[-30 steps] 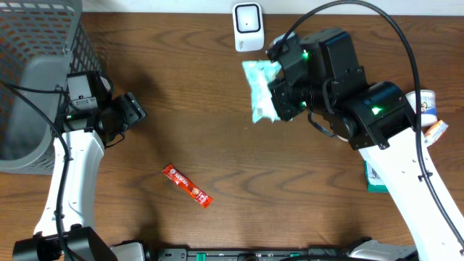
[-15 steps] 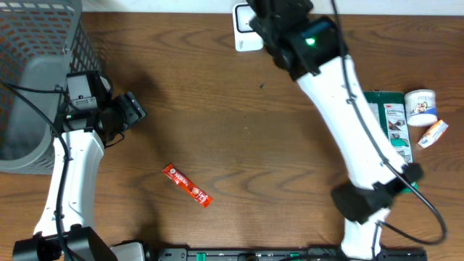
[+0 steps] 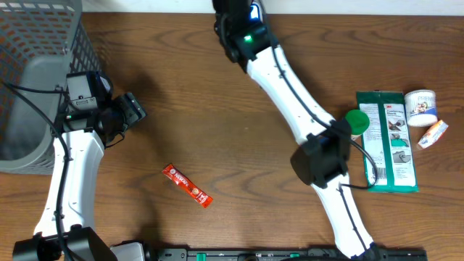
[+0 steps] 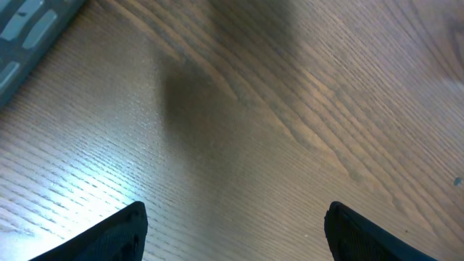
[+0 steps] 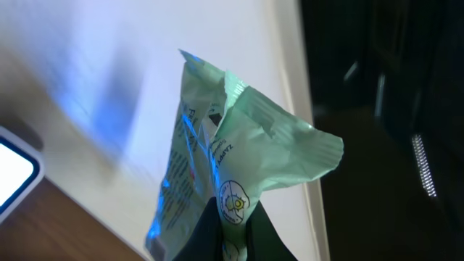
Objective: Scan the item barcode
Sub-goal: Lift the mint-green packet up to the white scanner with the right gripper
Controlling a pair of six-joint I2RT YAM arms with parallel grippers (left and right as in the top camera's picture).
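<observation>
The right gripper (image 5: 230, 219) has its fingers pressed tight on the bottom seam of a pale green packet (image 5: 235, 163), which stands up crumpled from the pinch with blue light washing its left face. A second ago that packet hung over the table just in front of the white scanner (image 3: 254, 11). Since then the arm has swung out long toward the far edge, and the packet now sits up against the back wall, above and beyond the scanner, out of the overhead view. I'd say it is being passed through the beam. Whether the barcode faces the window I cannot tell.

With the arm gone from that side, a green wipes pack (image 3: 388, 141) on the right is uncovered. The left gripper (image 4: 235, 232) has not moved: fingers spread wide, empty, over bare wood beside the grey basket (image 3: 43, 43). A red sachet (image 3: 187, 185) lies untouched nearer in.
</observation>
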